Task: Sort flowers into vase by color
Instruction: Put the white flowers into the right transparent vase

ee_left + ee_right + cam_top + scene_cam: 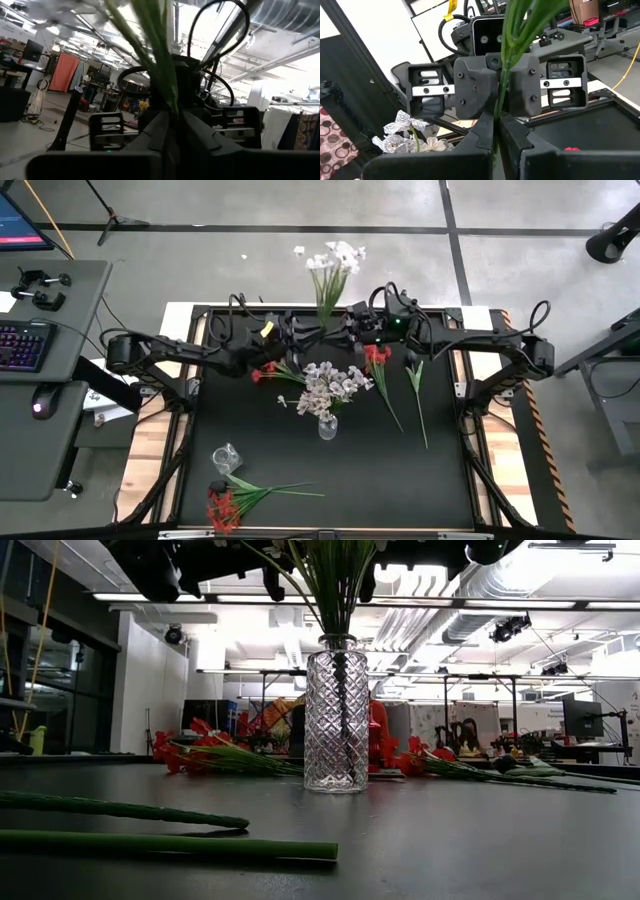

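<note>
A bunch of white flowers (335,258) on green stems (326,302) hangs in the air over the table's far edge, blooms pointing away from the table. My left gripper (316,333) and my right gripper (340,330) face each other, both shut on the stems' lower part. A cut-glass vase (327,426) stands mid-table, holding pale patterned flowers (330,385). Red flowers lie by the left arm (268,370), under the right gripper (377,358) and at the near edge (224,506). My left gripper pinches the bunch's green stems (503,75) between its two fingers (476,92), coming level from the table's left, fingers across the stems. The bunch is lifted clear of the table. My right gripper pinches the same stems (496,117) a little lower between its two fingers (482,132), coming level from the table's right and lying across them. The stems run up past both grippers toward the blooms.
A second, small glass vase (226,457) lies near the front left. Two loose green stems (415,385) lie on the right half of the black tabletop (440,470). A desk with keyboard (22,345) stands beyond the table's left edge.
</note>
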